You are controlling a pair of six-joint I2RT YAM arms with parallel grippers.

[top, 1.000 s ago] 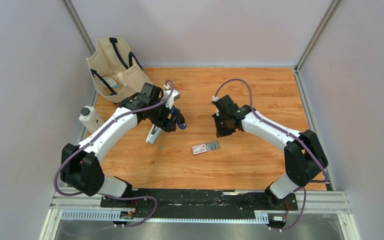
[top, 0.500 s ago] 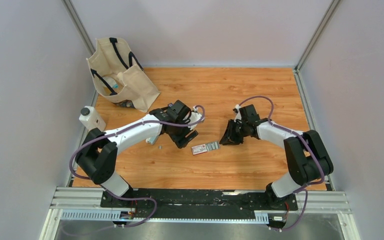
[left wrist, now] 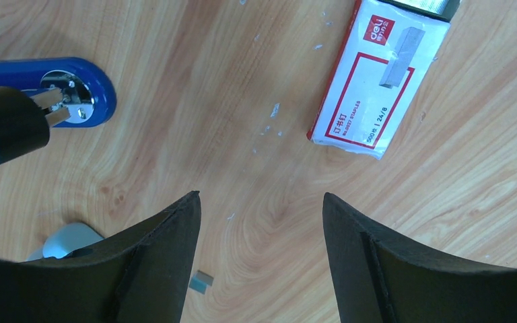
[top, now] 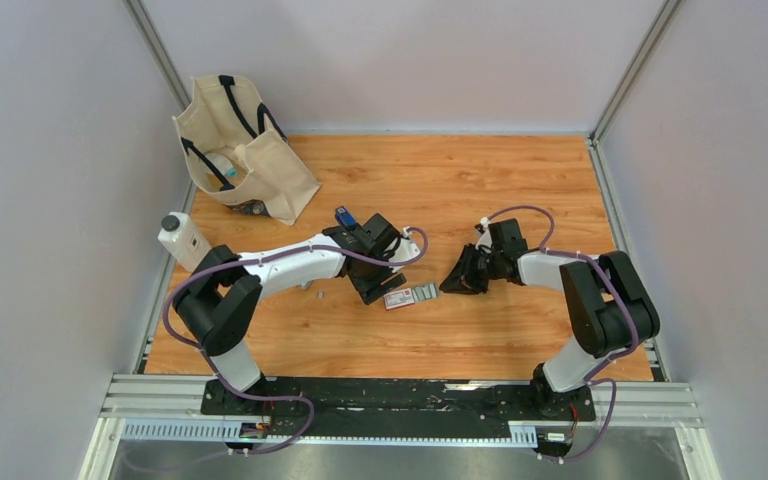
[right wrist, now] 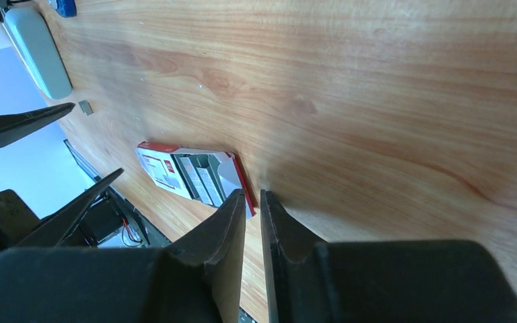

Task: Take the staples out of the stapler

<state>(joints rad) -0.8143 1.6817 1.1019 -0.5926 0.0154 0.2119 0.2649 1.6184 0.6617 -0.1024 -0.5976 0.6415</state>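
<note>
The stapler lies open on the wooden table: its blue base (left wrist: 74,87) shows a metal plate, and its black top (right wrist: 37,50) stands raised over it. In the top view only its blue end (top: 343,216) shows behind my left arm. My left gripper (left wrist: 260,195) hangs open over bare wood, just left of the red-and-white box (left wrist: 377,81). Silvery staples (right wrist: 198,178) lie in the open end of that box (top: 397,298). My right gripper (right wrist: 253,191) sits low on the table right of the box, its jaws almost together with nothing between them.
A small grey staple fragment (left wrist: 202,281) lies on the wood near my left finger. A cream tote bag (top: 240,150) stands at the back left, and a white bottle with a black cap (top: 182,238) at the left edge. Grey walls close in the table.
Both arms have swung in and down towards the box. My left gripper left the stapler and came beside the box. My right gripper dropped to the table at the box's right.
</note>
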